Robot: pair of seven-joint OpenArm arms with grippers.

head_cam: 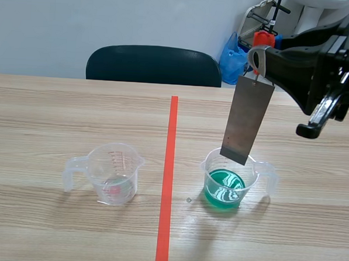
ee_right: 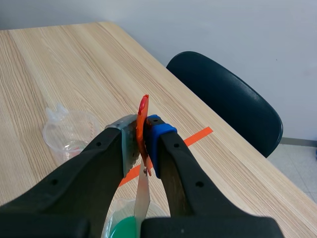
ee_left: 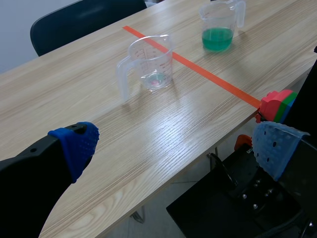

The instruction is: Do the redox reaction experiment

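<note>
Step in hand, as I judge it: immersing the metal, just short of contact. The right jaws are closed on an orange clip (head_cam: 262, 39). A grey metal plate (head_cam: 247, 119) hangs from that clip, slightly tilted, above the clear measuring cup (head_cam: 233, 179) that holds the green solution (head_cam: 224, 188). This cup stands on the desk (head_cam: 46, 112) just right of the orange-red tape line (head_cam: 169, 165). In the scene view the plate's lower edge sits at about the cup's far rim and the green surface shows whole below it, so the plate looks not yet wetted. The right wrist view shows the clip (ee_right: 142, 116) pinched between the two fingers and the plate's thin edge (ee_right: 142, 198) pointing down at the green liquid, but does not settle whether they touch. The left jaws are wide, blue pads (ee_left: 79, 144) well apart, holding nothing, at the desk's near edge with both cups well ahead. A second measuring cup (head_cam: 113, 174), clear and nearly empty as far as I can tell, stands left of the tape line, well apart from the first. Next move calls for lowering the plate straight down inside the rim until its lower part is under the solution. It should keep off the wall so the light cup neither tips nor slides.
</note>
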